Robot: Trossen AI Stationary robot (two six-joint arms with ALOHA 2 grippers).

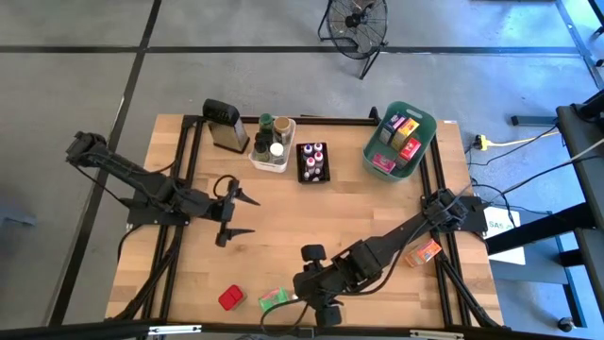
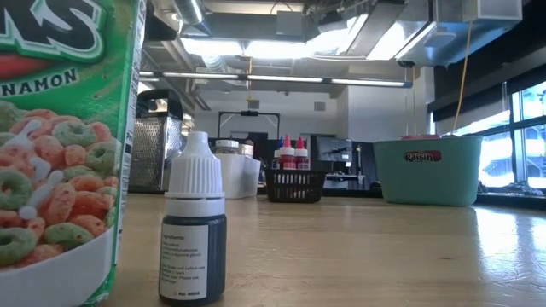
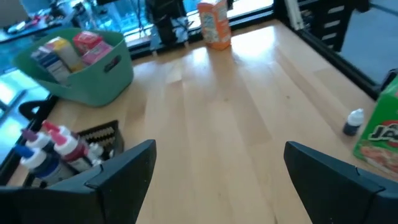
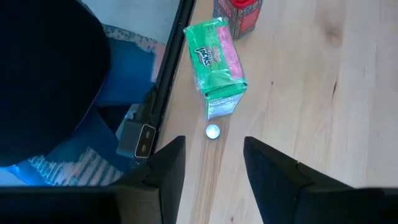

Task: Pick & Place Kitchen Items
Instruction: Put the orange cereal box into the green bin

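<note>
Right wrist view: right hand (image 4: 211,165), fingers spread and empty, hovers over small bottle (image 4: 212,131) beside green box (image 4: 214,62); next, lower and pinch. Left hand (image 1: 236,210) waits spread.

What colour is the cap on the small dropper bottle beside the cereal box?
White, on the dropper bottle with dark contents; the low view shows it best.

The high view looks straight down on the whole worktop (image 1: 311,203) and both arms. The low view sits at worktop level, right against a green cereal box (image 2: 64,145) and a small white-capped bottle (image 2: 194,230), facing the far teal bin (image 2: 428,169). Both wrist views look down across the boards and share that box and bottle.
</note>
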